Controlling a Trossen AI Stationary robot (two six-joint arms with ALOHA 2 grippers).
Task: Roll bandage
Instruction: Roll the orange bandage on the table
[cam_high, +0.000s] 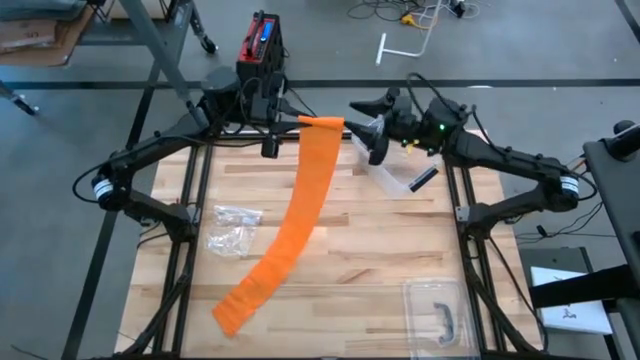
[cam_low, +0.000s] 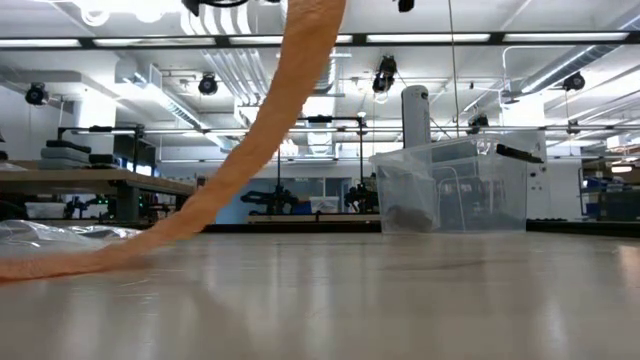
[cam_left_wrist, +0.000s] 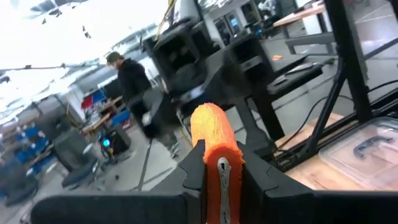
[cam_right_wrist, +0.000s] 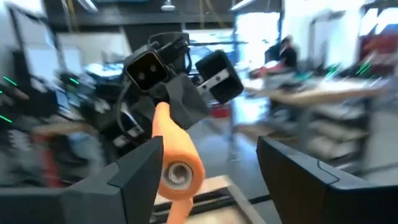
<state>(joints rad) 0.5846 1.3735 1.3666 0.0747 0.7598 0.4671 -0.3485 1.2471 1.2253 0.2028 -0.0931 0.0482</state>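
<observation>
1. The left gripper (cam_high: 283, 122) is up off the wooden table (cam_high: 380, 250), at the upper middle of the overhead picture, its jaws pinched tight on the rolled end of the long orange fabric bandage (cam_high: 300, 215). In its own wrist picture the orange roll (cam_left_wrist: 214, 140) stands up between the two dark fingers (cam_left_wrist: 193, 171), clamped flat where they meet.

2. I'd judge that end is held high so the loose tail hangs down to the table and can be wound onto the roll.

3. The right gripper (cam_high: 372, 135) sits just to the right of the roll in the overhead picture, jaws spread wide and holding nothing. In its wrist picture the coiled end face (cam_right_wrist: 177, 174) lies between its fingers (cam_right_wrist: 140, 174), close to one of them; whether it touches I cannot tell. It looks placed to take or turn the roll next.

4. The bandage's long axis runs from the raised roll at upper centre of the overhead picture down to the lower left, bending gently. Its free end lies flat on the wood near the lower-left edge.

5. From table height the strip (cam_low: 260, 140) climbs from lower left to the top middle of the frame, so most of it is unrolled.

6. A crumpled clear plastic wrapper (cam_high: 232, 230) lies left of the strip. A clear plastic box (cam_high: 400, 178) sits at upper right, and a clear lid with a dark handle (cam_high: 438, 315) at lower right, all well apart from the bandage.
</observation>
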